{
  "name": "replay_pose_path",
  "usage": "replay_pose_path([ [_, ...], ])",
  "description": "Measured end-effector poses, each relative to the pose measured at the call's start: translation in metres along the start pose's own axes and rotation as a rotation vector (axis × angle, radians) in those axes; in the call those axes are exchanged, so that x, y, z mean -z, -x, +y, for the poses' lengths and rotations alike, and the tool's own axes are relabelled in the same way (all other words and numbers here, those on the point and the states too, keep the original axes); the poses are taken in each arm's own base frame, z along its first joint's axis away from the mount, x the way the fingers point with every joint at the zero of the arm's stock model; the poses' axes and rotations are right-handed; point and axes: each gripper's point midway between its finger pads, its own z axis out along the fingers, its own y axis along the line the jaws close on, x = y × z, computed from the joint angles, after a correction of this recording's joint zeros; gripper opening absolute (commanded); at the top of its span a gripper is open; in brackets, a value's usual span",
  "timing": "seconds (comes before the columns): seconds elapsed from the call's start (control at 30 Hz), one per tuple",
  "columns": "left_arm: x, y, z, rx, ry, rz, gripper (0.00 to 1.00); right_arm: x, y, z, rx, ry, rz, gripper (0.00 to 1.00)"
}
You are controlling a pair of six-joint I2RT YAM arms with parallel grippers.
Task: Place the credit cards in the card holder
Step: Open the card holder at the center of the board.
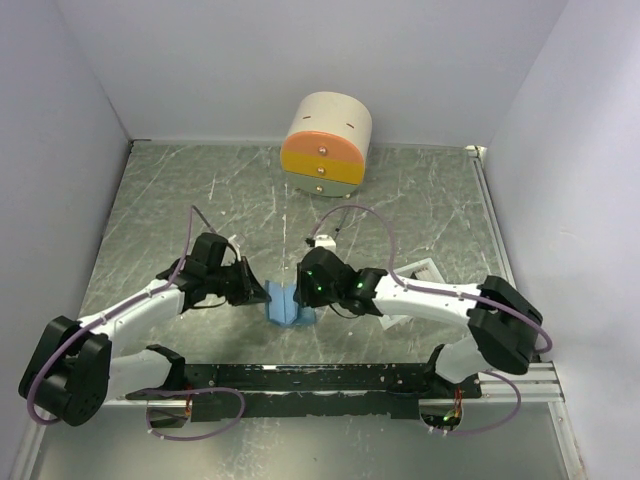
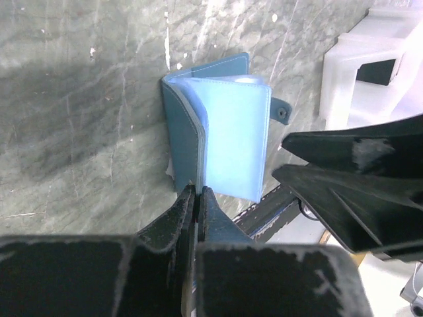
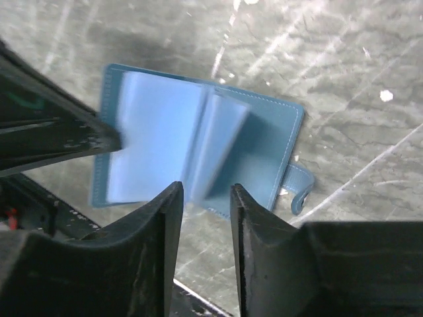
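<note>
Black metal rail (image 1: 300,378): runs across the lower edge of the top view and carries both arm bases.
Grey marbled tabletop (image 1: 430,205): fills the middle of the top view, between pale walls.
Left gripper (image 2: 197,195): reaches in from the lower left towards the frame centre. Its 2 black fingers are clenched together, pinching the lower edge of the holder's darker outer cover.
Right gripper (image 3: 205,190): comes in from the lower right and meets the left one at the centre. Its 2 fingers stand parted and clamp nothing. In the right wrist view the lower edge of an inner leaf shows in the gap between them.
Flat light-blue folding card holder with stitched edges (image 1: 288,305): lies on the tabletop at the centre of the top view, between the 2 grippers. It is spread open with its pale translucent inner leaves fanned up.
Small darker blue tab (image 3: 299,188): sticks out from the holder's right edge in the right wrist view.
Shallow white rectangular tray (image 1: 425,268): right of centre, partly hidden behind the right arm.
Round cream drawer box with orange and yellow fronts (image 1: 325,145): at the top centre, by the back wall, well apart from the holder.
</note>
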Motion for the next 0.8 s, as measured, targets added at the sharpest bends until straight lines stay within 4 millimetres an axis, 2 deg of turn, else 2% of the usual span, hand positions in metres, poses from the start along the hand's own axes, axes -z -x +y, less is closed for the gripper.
replay_pose_path([
  [0.2,0.004,0.006,-0.009,-0.014,-0.004,-0.002,0.07,0.021,0.028,0.027,-0.013,0.087,-0.059,0.38],
  [0.37,0.006,0.010,-0.015,-0.030,-0.017,-0.009,0.07,0.020,0.030,0.037,-0.022,0.130,-0.063,0.34],
  [0.47,0.005,0.010,-0.014,-0.030,-0.015,-0.008,0.07,0.010,0.025,0.034,-0.021,0.114,-0.047,0.31],
  [0.6,0.002,0.007,-0.007,-0.023,0.002,0.006,0.11,-0.010,0.008,0.021,-0.010,0.064,0.003,0.28],
  [0.67,-0.001,0.004,0.001,-0.011,0.028,0.016,0.16,-0.019,-0.001,0.015,-0.005,0.038,0.032,0.27],
  [0.8,-0.004,0.003,0.013,0.005,0.088,0.012,0.32,-0.033,-0.019,0.001,0.005,-0.007,0.081,0.26],
])
